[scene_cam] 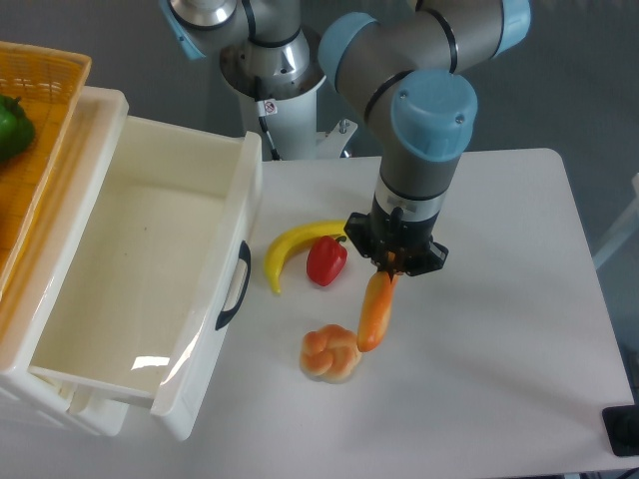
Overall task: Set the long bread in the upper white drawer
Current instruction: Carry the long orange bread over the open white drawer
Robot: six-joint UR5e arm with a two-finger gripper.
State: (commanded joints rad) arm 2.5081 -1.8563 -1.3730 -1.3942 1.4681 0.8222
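Observation:
The long bread [375, 311] is a slim glossy orange-tan loaf. It hangs nearly upright from my gripper [393, 263], which is shut on its upper end. Whether its lower tip is touching the round knotted bun [330, 354] or not, I cannot tell. The upper white drawer [235, 210] stands pulled open at the left, with deep walls and a black curved handle [236, 287] on its front. Its inside looks empty. The gripper is well to the right of the drawer, past the banana and pepper.
A yellow banana [293, 248] and a red pepper [326, 260] lie between the drawer and the gripper. An orange wicker basket [40, 100] with a green pepper [12, 128] sits on top at the far left. The robot base [280, 100] is behind.

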